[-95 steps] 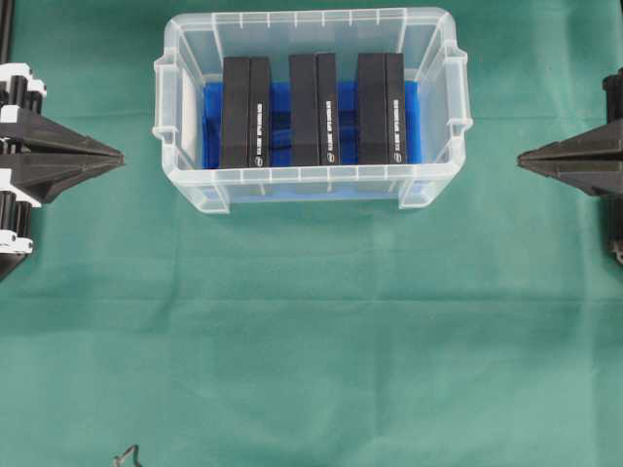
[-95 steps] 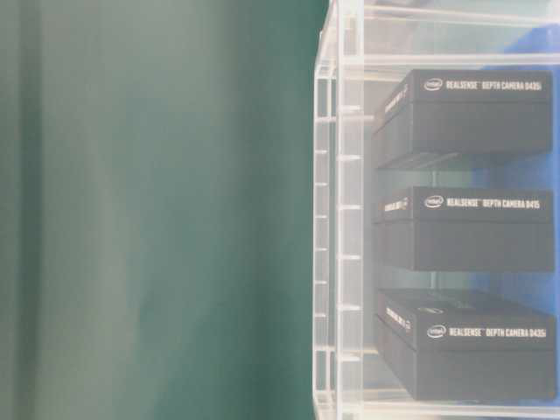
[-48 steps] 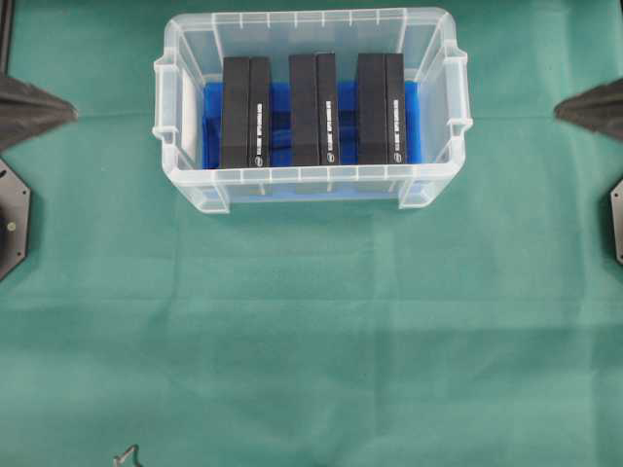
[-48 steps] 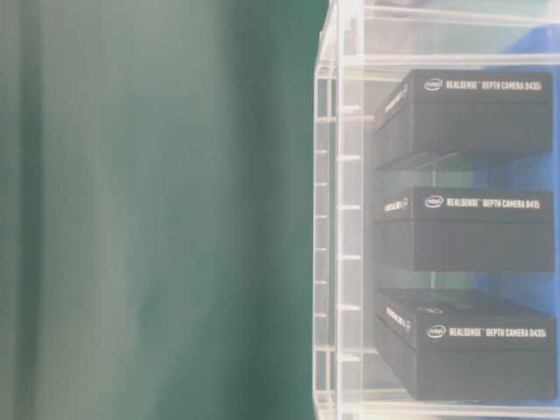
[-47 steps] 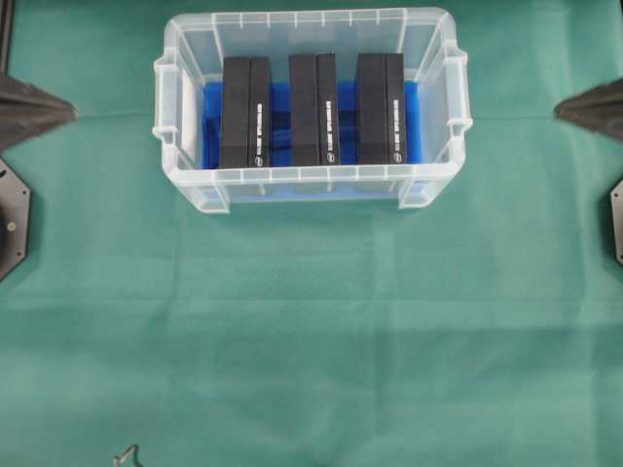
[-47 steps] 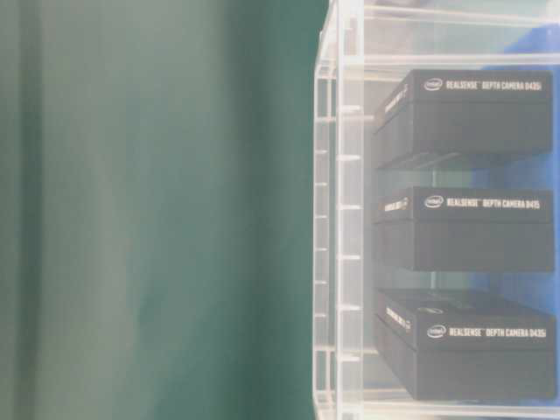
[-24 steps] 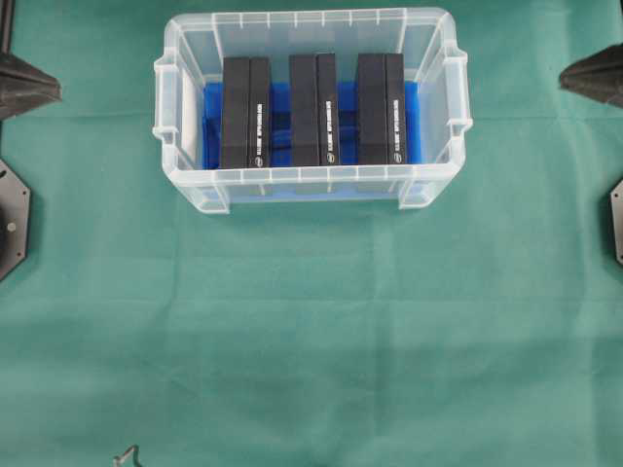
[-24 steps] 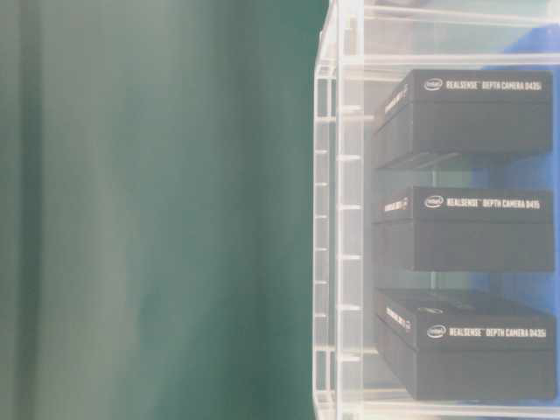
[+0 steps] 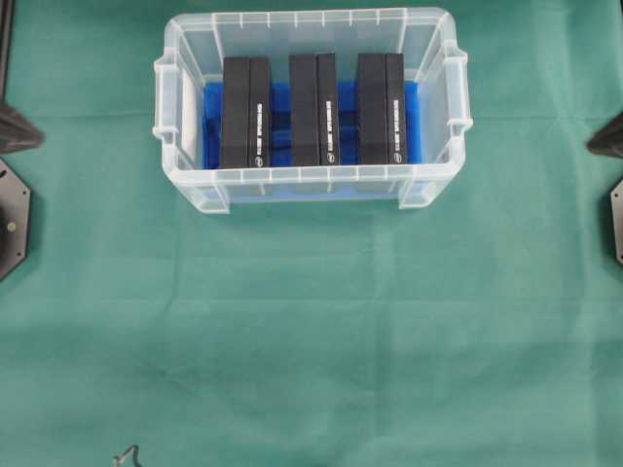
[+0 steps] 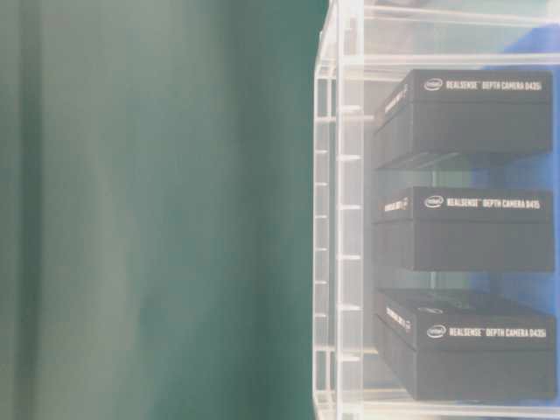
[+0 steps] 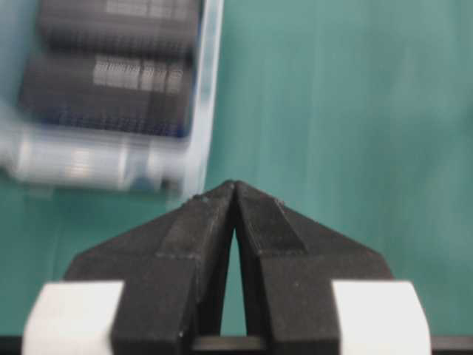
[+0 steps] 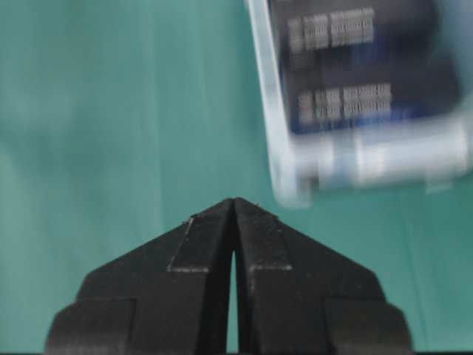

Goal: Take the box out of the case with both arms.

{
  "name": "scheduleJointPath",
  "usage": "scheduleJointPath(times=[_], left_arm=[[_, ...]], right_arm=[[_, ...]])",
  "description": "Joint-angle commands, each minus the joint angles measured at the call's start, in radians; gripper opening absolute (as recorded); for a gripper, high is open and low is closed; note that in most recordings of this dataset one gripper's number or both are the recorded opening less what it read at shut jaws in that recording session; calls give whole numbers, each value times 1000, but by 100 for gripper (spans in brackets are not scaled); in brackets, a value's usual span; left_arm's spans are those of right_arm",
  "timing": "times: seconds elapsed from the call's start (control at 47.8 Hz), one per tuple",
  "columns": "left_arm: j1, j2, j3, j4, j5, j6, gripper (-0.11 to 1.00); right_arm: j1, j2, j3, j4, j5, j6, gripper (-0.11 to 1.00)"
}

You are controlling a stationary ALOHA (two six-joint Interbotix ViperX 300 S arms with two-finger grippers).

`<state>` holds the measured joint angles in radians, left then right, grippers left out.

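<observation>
The case [image 9: 311, 177] is a clear plastic bin with blue lining, at the top middle of the overhead view. Three black boxes stand side by side in it, left [image 9: 244, 112], middle [image 9: 313, 109] and right [image 9: 381, 107]. At the left edge of that view only the tip of my left gripper [image 9: 41, 139] shows, shut and empty, far from the case. My right gripper [image 9: 590, 147] is at the right edge, also shut and empty. In the left wrist view the gripper [image 11: 234, 185] points past the case's corner [image 11: 199, 126]. The right wrist view shows that gripper [image 12: 234, 200] below the case [image 12: 270, 133].
Green cloth [image 9: 311, 341] covers the table. Black arm base plates sit at the left edge [image 9: 12, 219] and right edge [image 9: 616, 224]. A small dark object [image 9: 127, 455] lies at the bottom edge. The table-level view shows the case wall [image 10: 341, 219] with the boxes behind it.
Both grippers have drawn back outward toward the left and right edges of the overhead view, still shut. The case and the boxes have not moved.
</observation>
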<state>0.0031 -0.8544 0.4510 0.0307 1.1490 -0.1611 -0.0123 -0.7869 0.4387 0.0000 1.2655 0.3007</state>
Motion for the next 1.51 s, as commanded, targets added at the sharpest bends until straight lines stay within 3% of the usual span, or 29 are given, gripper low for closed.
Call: scheduleJointPath(times=[0.0, 0.063, 0.167, 0.523, 0.607, 0.712, 0.795, 0.879, 1.067, 1.235, 1.339, 1.486], left_arm=[[-2, 23, -61, 0, 169, -5, 0], [-8, 37, -81, -3, 268, -8, 0], [-14, 63, -95, -6, 387, -8, 0], [-14, 94, -98, -6, 403, -40, 0], [-12, 95, -98, -6, 405, -132, 0], [3, 97, -98, 3, 405, -318, 0], [11, 91, -97, 6, 407, -502, 0], [11, 87, -97, 9, 407, -657, 0], [12, 97, -98, 12, 410, -992, 0], [11, 104, -101, 6, 411, -1272, 0], [11, 101, -98, 8, 411, -1405, 0], [11, 101, -100, 11, 413, -1408, 0]], right_arm=[[-3, 21, -40, 2, 160, 17, 1], [-3, 40, -49, 2, 268, 18, 1], [-3, 60, -60, 2, 347, 18, 1], [-3, 81, -66, -17, 337, 23, 1], [-3, 83, -66, -20, 337, 40, 1], [-3, 86, -66, -29, 336, 101, 1], [-3, 86, -67, -40, 334, 187, 1], [-5, 87, -66, -60, 336, 327, 1], [-26, 114, -64, -112, 356, 798, 1], [-29, 121, -66, -129, 368, 1143, 1], [-29, 118, -64, -129, 368, 1236, 1], [-29, 121, -66, -132, 370, 1233, 1]])
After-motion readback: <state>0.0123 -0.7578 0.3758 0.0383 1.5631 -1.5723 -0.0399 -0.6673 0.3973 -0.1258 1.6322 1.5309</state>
